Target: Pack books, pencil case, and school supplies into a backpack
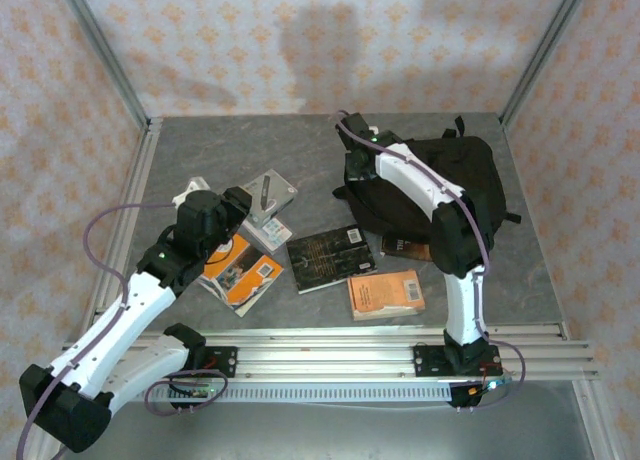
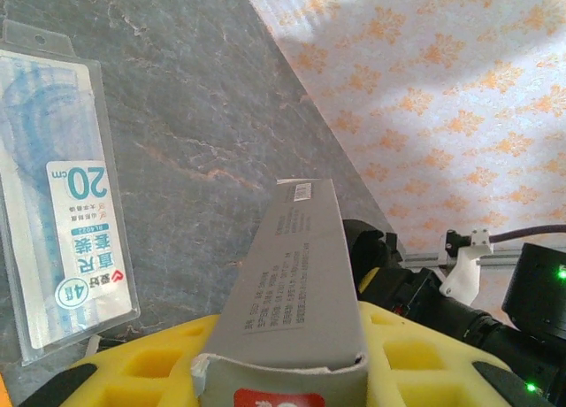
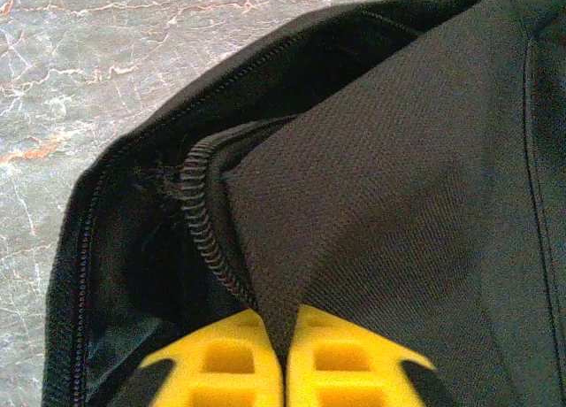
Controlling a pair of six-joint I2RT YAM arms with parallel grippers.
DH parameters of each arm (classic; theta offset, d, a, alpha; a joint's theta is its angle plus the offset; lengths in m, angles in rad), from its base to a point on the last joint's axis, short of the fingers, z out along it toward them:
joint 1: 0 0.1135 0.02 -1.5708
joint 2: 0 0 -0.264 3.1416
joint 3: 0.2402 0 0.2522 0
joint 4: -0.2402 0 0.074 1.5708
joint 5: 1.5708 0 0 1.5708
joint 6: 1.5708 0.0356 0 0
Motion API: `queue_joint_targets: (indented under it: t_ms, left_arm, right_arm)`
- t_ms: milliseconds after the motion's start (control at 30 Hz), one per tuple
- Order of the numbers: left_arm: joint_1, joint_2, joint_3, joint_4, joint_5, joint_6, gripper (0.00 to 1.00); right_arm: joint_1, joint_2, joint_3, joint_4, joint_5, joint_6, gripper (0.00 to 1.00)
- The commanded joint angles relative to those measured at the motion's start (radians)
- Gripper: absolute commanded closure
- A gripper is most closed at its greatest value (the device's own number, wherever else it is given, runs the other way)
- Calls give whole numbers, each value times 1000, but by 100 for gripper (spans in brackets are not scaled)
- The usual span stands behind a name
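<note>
My left gripper (image 1: 243, 208) (image 2: 292, 376) is shut on the grey box (image 2: 292, 274) (image 1: 268, 193), which sticks out ahead of the yellow fingers (image 2: 141, 363) above the table. The clear blue-and-white packet (image 2: 62, 239) lies flat below it. My right gripper (image 1: 358, 170) (image 3: 285, 341) is shut on a fold of the black backpack (image 1: 445, 180) (image 3: 398, 186) beside its zip (image 3: 199, 221), holding the flap at the open mouth. The orange-and-white book (image 1: 240, 270), black book (image 1: 325, 258) and small orange book (image 1: 386, 294) lie in front. The dark brown book (image 1: 404, 246) is partly under the right arm.
A small flat printed item (image 1: 272, 232) lies between the left gripper and the black book. The table (image 1: 250, 150) is walled at the back and sides by patterned panels (image 1: 300, 40). An aluminium rail (image 1: 350, 355) runs along the near edge.
</note>
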Motion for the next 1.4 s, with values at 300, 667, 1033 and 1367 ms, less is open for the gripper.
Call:
queue_joint_targets:
  t_ms: [300,667,1033,1367]
  left_arm:
    - [7,291,240,65,246,171,66]
    - [-98,678,544,195,459,210,68]
    - [-197,896,693,279,545,170,77]
    - [-200,1064,791,334,533,99,78]
  right_arm:
    - [-58,-289,-11,-84,-103,-138,99]
    - [-231,-533,-217,78,-442,-113,100]
    - [-378,-551,-242,151,-684,35,100]
    - [-383,-529,-152,119,-731,70,100]
